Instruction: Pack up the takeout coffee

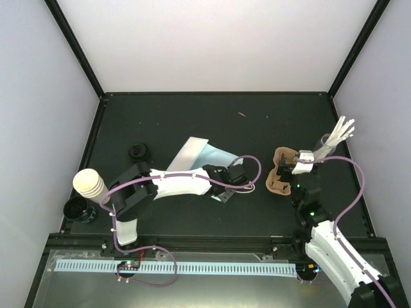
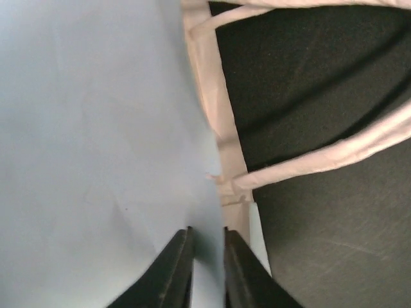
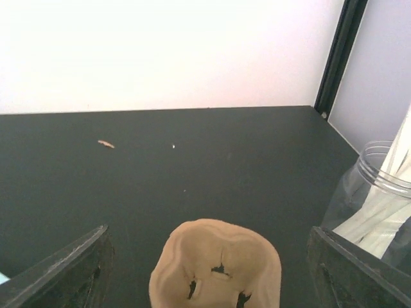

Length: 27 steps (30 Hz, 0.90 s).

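The brown moulded-pulp cup carrier (image 1: 280,172) lies right of centre. My right gripper (image 1: 294,168) hovers over it, open, and in the right wrist view the carrier (image 3: 215,269) sits between its wide-apart fingers (image 3: 70,263). A stack of cream paper cups (image 1: 88,182) lies at the far left, with a black lid (image 1: 139,153) behind it and more black lids (image 1: 80,208) in front. My left gripper (image 1: 226,191) is at the mouth of the light-blue paper bag (image 1: 199,157). In the left wrist view that gripper (image 2: 207,230) is slightly open at the bag's (image 2: 96,128) edge.
A clear glass of white sticks (image 1: 334,138) stands just right of the carrier, close to my right gripper, and shows as the glass (image 3: 372,205) in the right wrist view. The bag's white handles (image 2: 334,154) trail over the dark table. Black frame posts edge the table.
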Each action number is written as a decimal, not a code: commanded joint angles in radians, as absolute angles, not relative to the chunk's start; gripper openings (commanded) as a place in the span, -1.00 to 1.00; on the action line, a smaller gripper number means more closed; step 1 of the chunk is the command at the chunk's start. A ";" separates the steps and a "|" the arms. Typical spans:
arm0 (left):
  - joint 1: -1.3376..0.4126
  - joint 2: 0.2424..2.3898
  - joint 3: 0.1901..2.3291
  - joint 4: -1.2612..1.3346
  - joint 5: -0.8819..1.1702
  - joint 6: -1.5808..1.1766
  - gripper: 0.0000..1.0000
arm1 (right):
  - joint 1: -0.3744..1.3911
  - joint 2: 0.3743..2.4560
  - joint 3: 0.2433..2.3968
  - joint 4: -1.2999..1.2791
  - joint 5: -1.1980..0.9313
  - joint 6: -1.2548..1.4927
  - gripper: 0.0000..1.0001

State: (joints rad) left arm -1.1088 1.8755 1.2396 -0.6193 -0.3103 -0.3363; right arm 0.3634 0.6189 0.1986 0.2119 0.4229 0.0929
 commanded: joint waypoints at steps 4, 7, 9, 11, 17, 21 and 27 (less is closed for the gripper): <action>-1.109 1.747 1.290 -0.703 -0.398 -0.341 -0.97 | 0.281 0.561 0.214 0.282 0.166 0.060 0.65; -1.095 1.687 1.292 -0.719 -0.398 -0.324 -0.97 | 0.281 0.543 0.195 0.299 0.162 0.033 0.67; -1.089 1.651 1.293 -0.720 -0.386 -0.302 -0.97 | 0.280 0.537 0.144 0.401 0.193 -0.002 0.67; -1.083 1.624 1.305 -0.731 -0.381 -0.288 -0.97 | 0.279 0.554 0.102 0.492 0.181 -0.035 0.65; -1.042 1.579 1.357 -0.753 -0.373 -0.249 -0.97 | 0.281 0.531 0.199 0.313 -0.151 -0.072 0.57; -1.024 1.560 1.409 -0.749 -0.363 -0.188 -0.97 | 0.281 0.466 0.228 0.211 -0.472 -0.074 0.68; -1.020 1.555 1.490 -0.783 -0.339 -0.152 -0.97 | 0.284 0.401 0.223 0.142 -0.572 -0.080 0.62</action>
